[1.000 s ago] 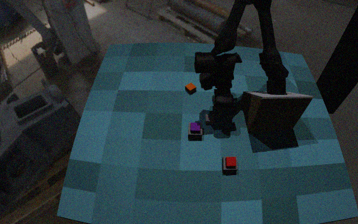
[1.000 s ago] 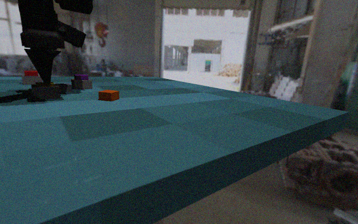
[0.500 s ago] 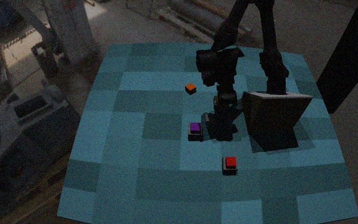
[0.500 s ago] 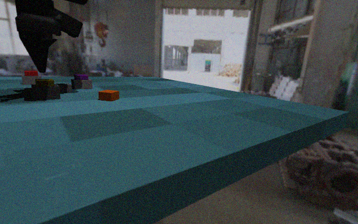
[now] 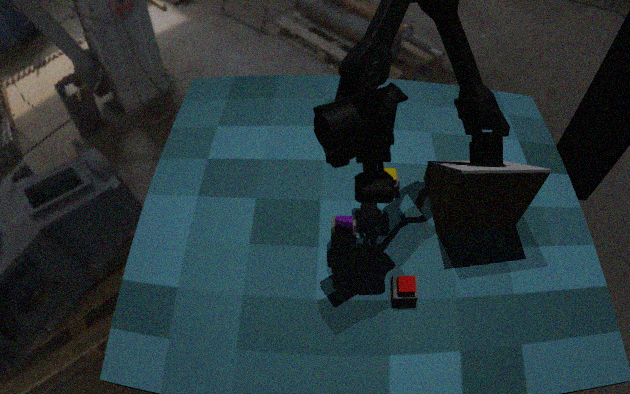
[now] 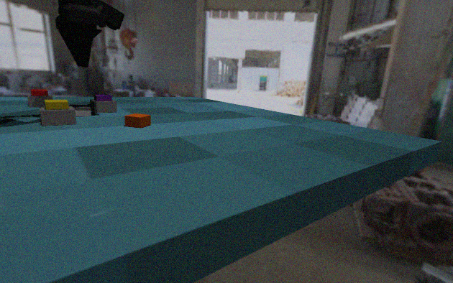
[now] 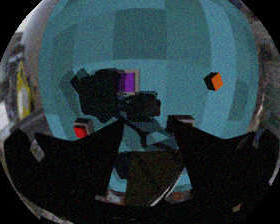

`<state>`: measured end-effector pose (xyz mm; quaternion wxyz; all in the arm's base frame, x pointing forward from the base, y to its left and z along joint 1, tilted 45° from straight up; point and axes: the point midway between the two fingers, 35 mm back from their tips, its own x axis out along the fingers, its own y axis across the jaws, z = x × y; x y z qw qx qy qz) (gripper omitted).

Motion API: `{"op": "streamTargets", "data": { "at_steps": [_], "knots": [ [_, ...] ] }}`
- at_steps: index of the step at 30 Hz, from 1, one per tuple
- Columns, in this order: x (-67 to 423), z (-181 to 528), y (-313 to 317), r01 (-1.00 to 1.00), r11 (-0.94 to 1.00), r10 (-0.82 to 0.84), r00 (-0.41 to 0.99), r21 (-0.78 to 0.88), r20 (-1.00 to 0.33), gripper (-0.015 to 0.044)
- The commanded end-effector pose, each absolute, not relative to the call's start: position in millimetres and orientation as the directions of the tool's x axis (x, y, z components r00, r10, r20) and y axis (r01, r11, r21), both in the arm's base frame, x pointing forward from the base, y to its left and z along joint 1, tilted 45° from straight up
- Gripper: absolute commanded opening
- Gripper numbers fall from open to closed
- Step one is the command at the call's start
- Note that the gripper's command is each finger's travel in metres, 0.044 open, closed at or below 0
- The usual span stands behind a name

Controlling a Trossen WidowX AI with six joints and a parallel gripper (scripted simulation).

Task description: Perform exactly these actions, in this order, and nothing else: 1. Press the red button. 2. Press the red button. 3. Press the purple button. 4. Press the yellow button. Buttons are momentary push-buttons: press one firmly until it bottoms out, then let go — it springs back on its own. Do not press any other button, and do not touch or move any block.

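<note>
The red button (image 5: 406, 284) (image 6: 39, 93) (image 7: 80, 131) stands on its grey base near the front of the teal table (image 5: 265, 325) (image 6: 226, 179). The purple button (image 5: 343, 221) (image 6: 103, 98) (image 7: 128, 82) is in the middle. The yellow button (image 5: 391, 173) (image 6: 56, 104) is partly hidden behind the arm in the top view. My gripper (image 5: 352, 280) (image 6: 83, 54) (image 7: 148, 123) is open and empty. It hangs high above the table, over the area between the purple and yellow buttons, and touches nothing.
An orange block (image 6: 137, 120) (image 7: 213, 82) lies on the table to the side of the buttons; the arm hides it in the top view. The arm's dark base pedestal (image 5: 480, 210) stands right of the buttons. The table edge drops off on every side.
</note>
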<state>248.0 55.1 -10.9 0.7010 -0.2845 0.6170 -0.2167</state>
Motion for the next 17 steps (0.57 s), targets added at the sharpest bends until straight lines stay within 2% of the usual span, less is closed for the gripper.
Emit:
{"op": "streamTargets", "data": {
  "at_steps": [1, 8, 17],
  "knots": [
    [253, -40, 109, -0.050, 0.747, -0.652, 0.138, -0.662, -0.746, 0.0387],
    [233, -98, 186, -0.037, 0.731, -0.672, 0.138, -0.682, -0.728, 0.0400],
    [230, -104, 193, -0.035, 0.728, -0.675, 0.139, -0.685, -0.725, 0.0400]
  ]
}}
